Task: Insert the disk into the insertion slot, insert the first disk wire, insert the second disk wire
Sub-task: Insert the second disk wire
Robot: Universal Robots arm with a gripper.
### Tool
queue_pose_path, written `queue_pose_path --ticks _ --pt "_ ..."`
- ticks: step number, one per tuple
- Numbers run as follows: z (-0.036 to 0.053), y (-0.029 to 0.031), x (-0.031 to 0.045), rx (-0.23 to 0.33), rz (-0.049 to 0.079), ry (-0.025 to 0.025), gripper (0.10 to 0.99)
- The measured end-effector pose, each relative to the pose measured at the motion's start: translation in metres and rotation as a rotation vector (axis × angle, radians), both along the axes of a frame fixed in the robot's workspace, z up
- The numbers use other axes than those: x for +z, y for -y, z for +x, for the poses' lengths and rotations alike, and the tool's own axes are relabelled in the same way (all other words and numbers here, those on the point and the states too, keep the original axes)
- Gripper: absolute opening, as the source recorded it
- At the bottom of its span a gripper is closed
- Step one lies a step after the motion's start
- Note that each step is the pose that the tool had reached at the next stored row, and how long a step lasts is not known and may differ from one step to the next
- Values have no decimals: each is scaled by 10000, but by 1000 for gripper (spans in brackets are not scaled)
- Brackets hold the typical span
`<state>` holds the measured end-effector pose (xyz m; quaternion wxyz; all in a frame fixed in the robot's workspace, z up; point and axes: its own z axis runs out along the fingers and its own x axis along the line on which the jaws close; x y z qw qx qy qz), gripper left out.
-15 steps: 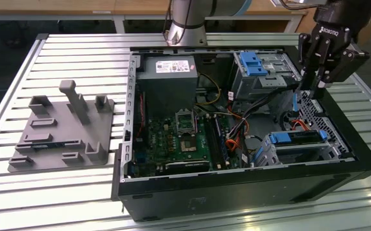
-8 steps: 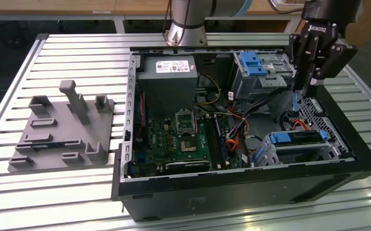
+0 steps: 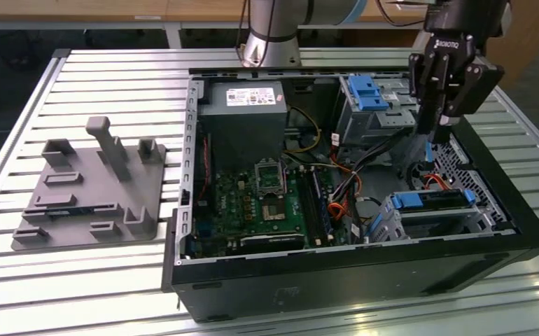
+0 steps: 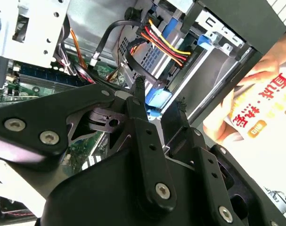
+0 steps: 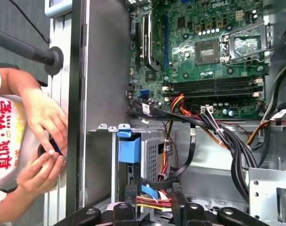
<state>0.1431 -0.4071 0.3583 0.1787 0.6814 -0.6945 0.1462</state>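
The disk (image 3: 435,201), grey in a bright blue carrier, lies inside the silver perforated insertion slot (image 3: 475,222) at the case's front corner on the exterior view's right. My gripper (image 3: 434,138) hangs just behind and above it, fingers pointing down. They are partly open around the blue connector of a disk wire (image 4: 158,98), seen between the black fingertips (image 4: 139,87) in both wrist views. A bundle of red, yellow and black wires (image 4: 164,43) runs to the cage beside it. In the first wrist view my gripper (image 5: 152,189) sits below the blue carrier tab (image 5: 129,150).
The open black case (image 3: 344,269) holds a green motherboard (image 3: 260,203), a power supply (image 3: 241,105) and a taller bay with a blue latch (image 3: 370,94). A grey fixture plate (image 3: 92,196) lies to the exterior view's left. A person's hands (image 5: 44,136) are just outside the case wall.
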Motion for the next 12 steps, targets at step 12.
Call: queue_pose_path --ticks 12 --pt "-1 55 -122 246 -109 0 420"
